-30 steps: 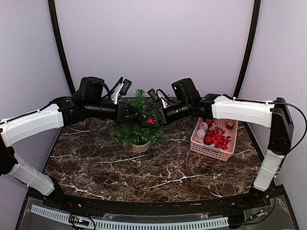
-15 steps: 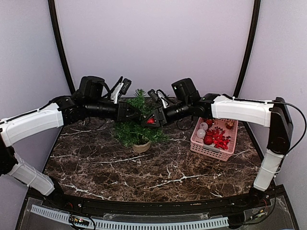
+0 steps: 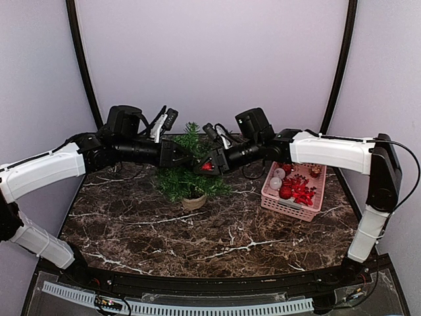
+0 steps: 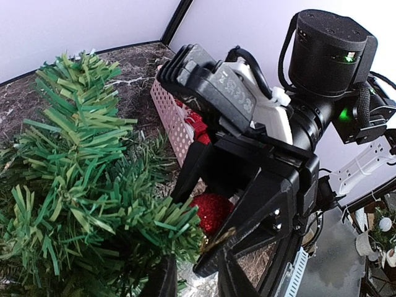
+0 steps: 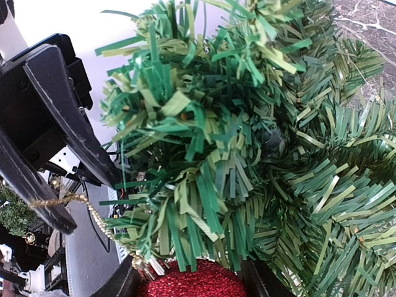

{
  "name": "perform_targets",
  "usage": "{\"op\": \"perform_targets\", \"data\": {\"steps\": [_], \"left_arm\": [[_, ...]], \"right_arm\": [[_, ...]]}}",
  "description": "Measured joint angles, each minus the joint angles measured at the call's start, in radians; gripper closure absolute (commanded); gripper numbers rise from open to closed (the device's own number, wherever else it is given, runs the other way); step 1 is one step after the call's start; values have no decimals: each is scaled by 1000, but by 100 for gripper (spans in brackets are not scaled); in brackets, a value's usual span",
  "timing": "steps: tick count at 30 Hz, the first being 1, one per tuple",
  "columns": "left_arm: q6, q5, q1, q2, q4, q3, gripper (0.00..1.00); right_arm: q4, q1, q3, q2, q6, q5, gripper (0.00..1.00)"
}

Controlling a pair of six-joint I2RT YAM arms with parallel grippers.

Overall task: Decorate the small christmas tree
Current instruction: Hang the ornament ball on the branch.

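Red ball [image 4: 210,210] against the tree [image 3: 187,178], mid-frame.
Right tool [image 3: 207,164] clamped it; left tool [image 3: 183,157], part-open, needed to hook its gold loop [image 5: 62,199].

Overhead rear overview; two opposed wrist close-ups on one tree [image 3: 188,176]

In the right wrist view, the lower edge is cutting off the red ball [image 5: 192,281] sitting between the fingers [image 5: 124,286] of the right gripper [image 5: 192,286]; only finger stubs are showing. The gold thread [image 5: 86,207] is running in plain view past the tree [image 5: 247,154] needles towards the left gripper's fingers. Whether it is touching the left gripper [image 4: 199,279] cannot be told. In the left wrist view, the bottom edge is cropping the left fingers [image 4: 166,278], and the right gripper is hiding most of the pink basket [image 4: 170,117] beyond its fingers.
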Motion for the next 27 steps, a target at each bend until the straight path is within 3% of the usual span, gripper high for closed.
{"op": "perform_targets", "data": {"steps": [4, 8, 14, 17, 27], "left_arm": [[-5, -6, 0, -14, 0, -10, 75], [-9, -2, 0, -17, 7, -11, 59], [-12, 18, 0, -16, 16, -11, 47], [-11, 29, 0, -11, 23, -9, 47], [-3, 44, 0, 53, 34, 31, 64]], "right_arm": [[-1, 0, -5, 0, 0, 0, 64], [0, 0, -6, 0, 0, 0, 64], [0, 0, -6, 0, 0, 0, 64], [0, 0, -6, 0, 0, -1, 64], [3, 0, -10, 0, 0, -12, 64]]}}
